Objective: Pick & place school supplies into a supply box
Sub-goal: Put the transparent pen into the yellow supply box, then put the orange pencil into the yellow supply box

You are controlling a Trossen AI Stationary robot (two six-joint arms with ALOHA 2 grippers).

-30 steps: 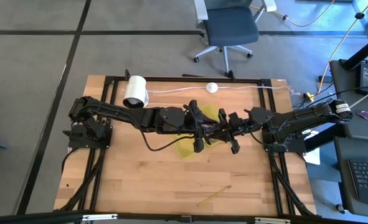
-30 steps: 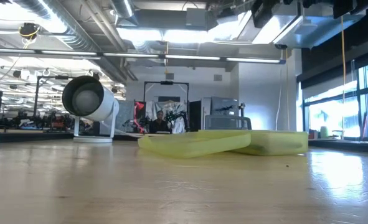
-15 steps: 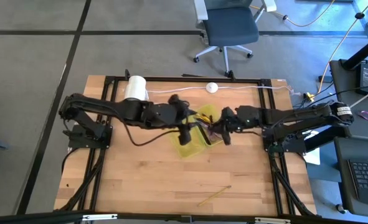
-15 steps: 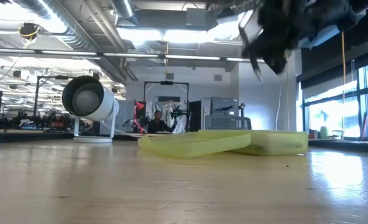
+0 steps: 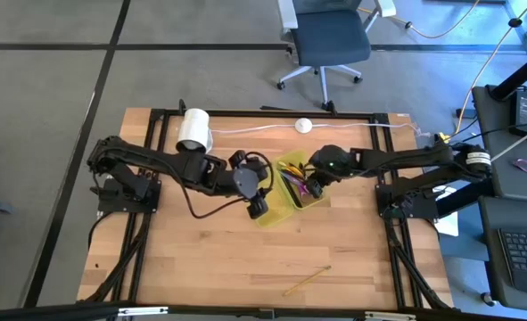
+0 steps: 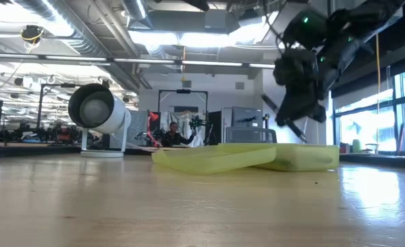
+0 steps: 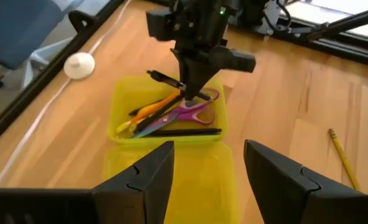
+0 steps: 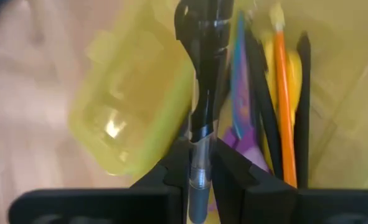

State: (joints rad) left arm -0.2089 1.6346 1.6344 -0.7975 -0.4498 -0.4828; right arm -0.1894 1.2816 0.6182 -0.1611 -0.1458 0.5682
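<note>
**Yellow-green supply box takes a pen as two arms meet over it**

Yellow-green and translucent, the supply box (image 5: 292, 183) lies open near the middle of the wooden worktop (image 5: 209, 259), its lid (image 7: 171, 180) folded out flat beside the tray. The right pincer (image 5: 315, 178) hangs just above the tray, its fingers pressed together on a black pen (image 8: 201, 93) that points down into the box. Already lying in the tray are purple-and-blue scissors (image 7: 187, 114), an orange pencil (image 7: 155, 106) and several dark pens, packed close alongside one another.

The left pincer (image 5: 259, 207) sits at the lid side of the supply box, high over the worktop, its two fingers (image 7: 147, 177) standing apart with nothing between them; its wrist view looks across the lid toward the tray and the right arm above it.

One yellow pencil (image 5: 306, 280) lies by itself on the worktop, well apart from the supply box and toward the front edge. Behind the box, near the back rim of the worktop, a white cylinder lamp (image 5: 193, 131) stands on its mount, and a small white round puck (image 5: 304, 126) lies on a white cable. An office chair (image 5: 327, 40) stands on the grey floor beyond. From table height, the box shows as a low yellow slab with the right arm's dark pincer over it.
</note>
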